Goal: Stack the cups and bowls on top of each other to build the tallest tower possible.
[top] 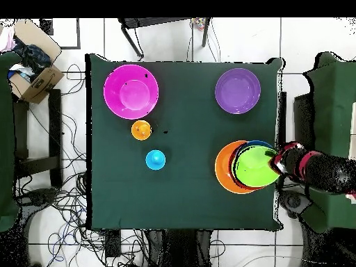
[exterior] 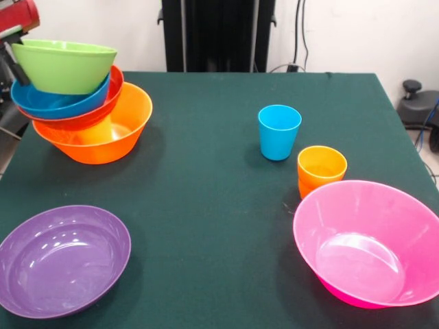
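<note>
Claw [top: 278, 162] sits at the green bowl's [exterior: 65, 65] rim atop the tilted tower [exterior: 89, 116], grip impossible to tell. Blue cup [exterior: 279, 131] and orange cups [exterior: 321, 169] stand mid-worktop [exterior: 206, 192]; pink bowl [exterior: 374, 243] and purple bowl [exterior: 62, 260] sit apart.

No legible text or labels anywhere.

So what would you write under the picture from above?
Robot hand at the green bowl topping the tilted tower; pink bowl, purple bowl, orange cup, blue cup wait.
</note>
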Motion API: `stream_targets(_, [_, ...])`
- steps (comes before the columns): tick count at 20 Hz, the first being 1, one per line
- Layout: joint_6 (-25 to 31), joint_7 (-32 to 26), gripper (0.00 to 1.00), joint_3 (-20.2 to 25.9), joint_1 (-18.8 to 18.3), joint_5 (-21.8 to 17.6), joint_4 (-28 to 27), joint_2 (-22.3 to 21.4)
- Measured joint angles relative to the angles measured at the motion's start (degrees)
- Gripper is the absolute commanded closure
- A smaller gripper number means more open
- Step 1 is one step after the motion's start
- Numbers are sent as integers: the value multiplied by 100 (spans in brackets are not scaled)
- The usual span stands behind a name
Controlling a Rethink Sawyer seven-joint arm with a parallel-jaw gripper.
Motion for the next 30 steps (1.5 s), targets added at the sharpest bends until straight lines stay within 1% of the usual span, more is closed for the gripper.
stream_targets(10, [-65, 0, 100, -136, 26, 1, 319, -270])
stream_targets(16, [-227, 0, 100, -207, 75, 1, 373, -290])
stream_targets(30, [-475, 0, 100, -298, 336, 2, 431, -301])
